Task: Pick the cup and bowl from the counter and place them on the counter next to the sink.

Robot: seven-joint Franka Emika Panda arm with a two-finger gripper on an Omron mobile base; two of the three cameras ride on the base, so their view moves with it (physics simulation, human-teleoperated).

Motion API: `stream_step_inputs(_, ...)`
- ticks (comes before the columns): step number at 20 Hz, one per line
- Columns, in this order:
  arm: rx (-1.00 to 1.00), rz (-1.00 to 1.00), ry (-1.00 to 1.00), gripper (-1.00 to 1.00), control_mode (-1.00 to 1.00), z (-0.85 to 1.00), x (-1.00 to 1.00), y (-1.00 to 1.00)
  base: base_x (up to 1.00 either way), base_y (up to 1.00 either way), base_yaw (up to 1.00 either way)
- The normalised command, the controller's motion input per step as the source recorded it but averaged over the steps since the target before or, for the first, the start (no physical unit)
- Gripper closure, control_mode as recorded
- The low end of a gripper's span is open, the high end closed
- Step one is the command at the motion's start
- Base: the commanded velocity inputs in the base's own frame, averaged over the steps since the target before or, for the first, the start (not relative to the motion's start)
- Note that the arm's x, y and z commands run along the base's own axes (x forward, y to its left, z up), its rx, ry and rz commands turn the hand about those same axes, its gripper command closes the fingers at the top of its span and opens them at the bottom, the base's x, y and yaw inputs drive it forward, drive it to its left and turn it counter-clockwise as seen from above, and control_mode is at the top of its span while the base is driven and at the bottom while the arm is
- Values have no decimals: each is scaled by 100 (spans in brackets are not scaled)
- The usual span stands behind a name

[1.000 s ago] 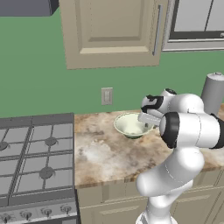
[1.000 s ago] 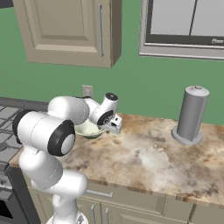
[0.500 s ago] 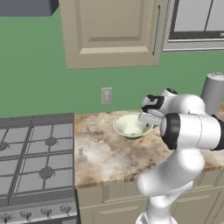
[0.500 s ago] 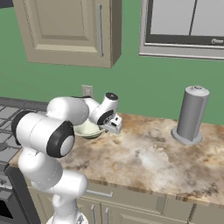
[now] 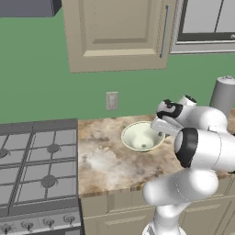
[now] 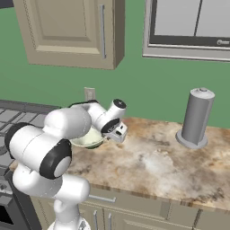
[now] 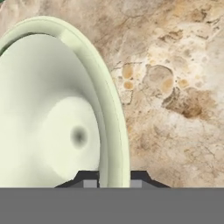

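Since the thin rim gives the only grip on the wide, shallow, pale cream-green bowl (image 7: 52, 113), my claw (image 7: 113, 181) straddles it, fingers narrowing (pinch unconfirmed); bowl sits on the beige-brown marbled worktop (image 5: 105, 160).

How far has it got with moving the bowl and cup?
The bowl has only shifted a little so far: it sits on the counter near the stove, not by a sink. In hand: the gripper is down at the bowl, one fingertip inside the rim and one outside, as the hand view shows; whether it grips yet I cannot tell. Left: lifting the bowl, carrying it across, then the cup.
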Motion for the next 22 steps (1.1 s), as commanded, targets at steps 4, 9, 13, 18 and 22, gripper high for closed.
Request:
stream_step_inputs(4, 19, 0, 0, 100, -100, 13, 1, 0, 0, 0, 0)
stream_step_inputs(9, 19, -2, 4, 100, -100, 25, 13, 0, 0, 0, 0)
stream_step_inputs(13, 14, 0, 10, 100, -100, 51, 1, -2, 0, 0, 0)
stream_step_inputs(18, 13, 0, 3, 100, -100, 54, 0, -10, 0, 0, 0)
stream_step_inputs(22, 14, 0, 0, 100, -100, 34, 0, -2, 0, 0, 0)
